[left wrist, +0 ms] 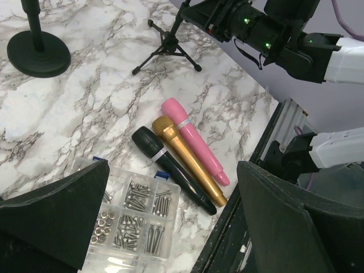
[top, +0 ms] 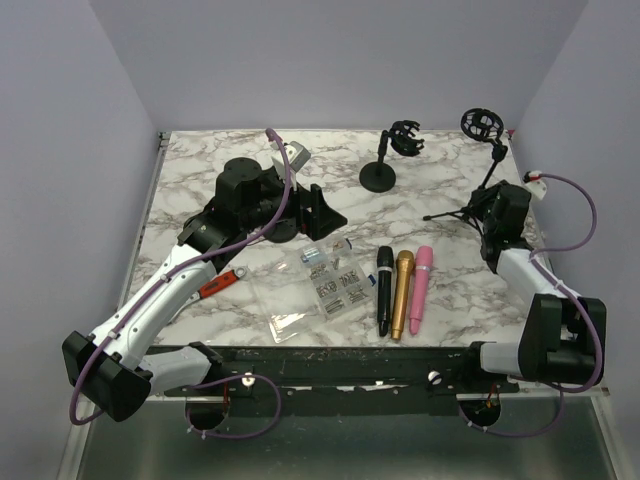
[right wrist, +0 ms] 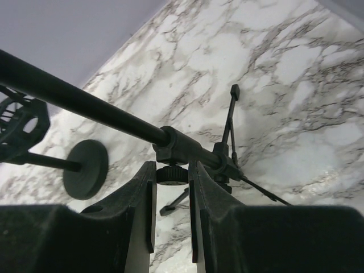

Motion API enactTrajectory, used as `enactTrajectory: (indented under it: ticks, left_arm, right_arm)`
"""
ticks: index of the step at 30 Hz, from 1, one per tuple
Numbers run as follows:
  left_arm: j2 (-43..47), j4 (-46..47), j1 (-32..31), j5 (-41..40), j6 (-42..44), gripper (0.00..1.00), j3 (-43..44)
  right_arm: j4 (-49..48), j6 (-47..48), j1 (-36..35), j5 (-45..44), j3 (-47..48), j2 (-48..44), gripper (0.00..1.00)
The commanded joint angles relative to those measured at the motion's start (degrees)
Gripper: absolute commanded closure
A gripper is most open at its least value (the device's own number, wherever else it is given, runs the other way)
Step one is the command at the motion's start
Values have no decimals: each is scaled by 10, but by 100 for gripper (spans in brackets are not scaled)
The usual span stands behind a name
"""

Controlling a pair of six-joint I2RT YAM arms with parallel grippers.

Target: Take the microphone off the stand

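Right gripper (right wrist: 171, 173) pinches the stand knob (right wrist: 172, 176); left gripper (left wrist: 173, 170) gapes empty (near a screw-filled box (left wrist: 149, 183)).

The top camera looked down from above the near edge of the tabletop (top: 190, 165); the left wrist camera faced the right edge — the right one, very close, shared its tripod stand (left wrist: 168, 44).

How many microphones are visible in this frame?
3, lying side by side near the front edge of the table: black microphone left, gold microphone middle, pink microphone right. Mounts on the round-base stand and tripod stand look empty.
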State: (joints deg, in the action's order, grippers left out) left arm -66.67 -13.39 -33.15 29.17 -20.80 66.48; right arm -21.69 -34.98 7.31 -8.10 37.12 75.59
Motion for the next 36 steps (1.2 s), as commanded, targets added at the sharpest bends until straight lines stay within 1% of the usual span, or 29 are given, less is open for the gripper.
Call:
enactTrajectory:
  ticks: [1, 9, 11, 15, 19, 22, 24, 27, 32, 34, 36]
  left_arm:
    - [11, 10, -4, 9, 0, 1, -5]
    - [15, 10, -4, 8, 0, 1, -7]
    - [16, 11, -4, 8, 0, 1, -7]
    - [17, 11, -4, 9, 0, 1, -7]
    - [18, 12, -4, 9, 0, 1, -8]
    - [18, 11, -4, 9, 0, 2, -7]
    - [17, 12, -4, 10, -1, 1, -8]
    - [17, 12, -4, 10, -1, 1, -7]
    - [17, 12, -3, 10, -1, 1, -8]
    - [17, 11, -3, 10, -1, 1, -7]
    - [16, 12, -4, 10, -1, 1, -8]
  right_arm:
    - [136, 85, -37, -154, 33, 9, 99]
    - [214, 149, -112, -307, 110, 63, 100]
    - [247, 163, -129, -344, 135, 81, 99]
    - [276, 188, -165, -406, 173, 107, 99]
    - [286, 185, -178, -422, 187, 112, 99]
    - [285, 180, -179, -411, 186, 105, 96]
    - [281, 182, -179, -403, 185, 101, 90]
    - [279, 183, -179, -396, 187, 94, 77]
    - [285, 178, -179, -380, 194, 71, 47]
    - [291, 176, -179, -371, 198, 57, 38]
    - [299, 171, -179, -363, 204, 40, 32]
